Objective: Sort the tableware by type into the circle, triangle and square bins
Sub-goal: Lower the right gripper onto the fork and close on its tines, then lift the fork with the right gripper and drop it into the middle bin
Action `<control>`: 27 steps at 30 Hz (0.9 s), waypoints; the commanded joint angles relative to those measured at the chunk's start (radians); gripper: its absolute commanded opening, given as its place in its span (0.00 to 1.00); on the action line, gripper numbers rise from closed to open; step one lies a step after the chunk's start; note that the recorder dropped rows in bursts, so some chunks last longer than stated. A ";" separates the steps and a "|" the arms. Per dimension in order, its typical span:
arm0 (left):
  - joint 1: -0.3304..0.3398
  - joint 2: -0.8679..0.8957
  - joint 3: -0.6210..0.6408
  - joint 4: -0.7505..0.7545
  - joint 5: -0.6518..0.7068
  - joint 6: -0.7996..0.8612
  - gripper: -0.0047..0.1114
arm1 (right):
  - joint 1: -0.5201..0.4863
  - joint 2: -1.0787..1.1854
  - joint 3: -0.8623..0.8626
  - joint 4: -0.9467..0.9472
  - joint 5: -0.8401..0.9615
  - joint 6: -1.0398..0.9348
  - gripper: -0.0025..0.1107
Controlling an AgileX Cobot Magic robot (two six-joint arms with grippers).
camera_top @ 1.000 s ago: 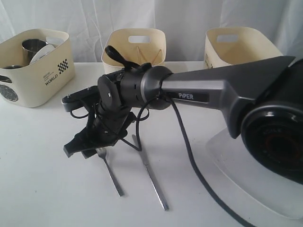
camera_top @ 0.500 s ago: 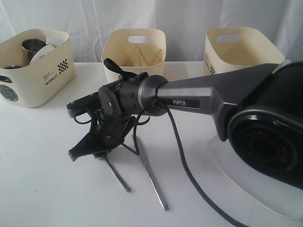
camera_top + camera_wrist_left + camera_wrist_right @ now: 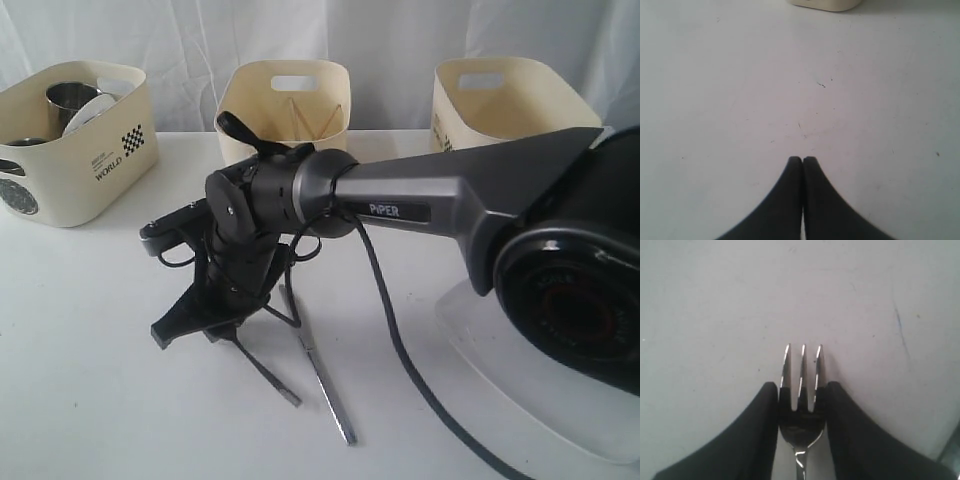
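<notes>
My right gripper (image 3: 801, 390) clamps the fork (image 3: 802, 367) by its head. The handle trails toward 5 o'clock, so I fear it twisting loose or clipping the knife (image 3: 325, 385). Left gripper (image 3: 802, 161) is closed and empty.

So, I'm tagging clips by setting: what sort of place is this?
Probably a robotics lab test bench, not a kitchen: a draped white cloth backdrop, a white table with three cream plastic bins in a row, and the right gripper holding a steel fork.

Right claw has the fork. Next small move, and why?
Probably lift straight up. The right claw is shut on the steel fork by its head, but its handle tip looks low over the white table, beside the steel knife; clear both before swinging toward the cream middle bin.
</notes>
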 commanded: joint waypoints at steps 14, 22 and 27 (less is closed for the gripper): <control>-0.006 -0.005 0.005 0.002 0.030 -0.005 0.04 | -0.001 -0.067 -0.078 -0.009 0.089 -0.110 0.02; -0.006 -0.005 0.005 0.002 0.030 -0.005 0.04 | -0.052 -0.082 -0.107 0.087 0.307 -0.299 0.02; -0.006 -0.005 0.005 0.002 0.030 -0.005 0.04 | -0.181 -0.101 -0.145 0.383 0.461 -0.459 0.02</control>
